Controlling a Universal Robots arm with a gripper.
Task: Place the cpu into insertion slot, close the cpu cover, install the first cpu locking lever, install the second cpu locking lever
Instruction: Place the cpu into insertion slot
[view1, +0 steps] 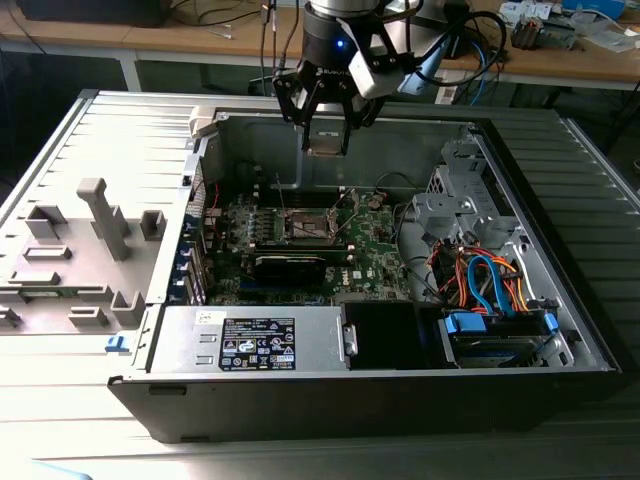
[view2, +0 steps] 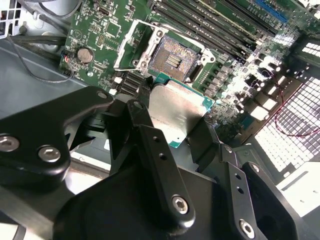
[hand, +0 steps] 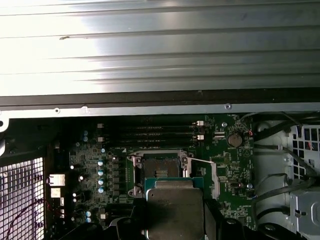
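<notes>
The cpu (view1: 326, 139), a silvery-grey square chip clamped in the black pincer (view2: 172, 122), hangs at twelve o'clock of the dark-centred insertion slot (view1: 308, 224) in the exterior view, and a skewed seating risks bent contacts.

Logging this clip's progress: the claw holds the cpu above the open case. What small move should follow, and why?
Probably a short descent toward the insertion slot, while centring over it: the claw grips the cpu above the green board, and the slot's dark centre lies uncovered.

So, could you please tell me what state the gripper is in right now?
Gripper: shut on the cpu, held clear of the insertion slot.
</notes>
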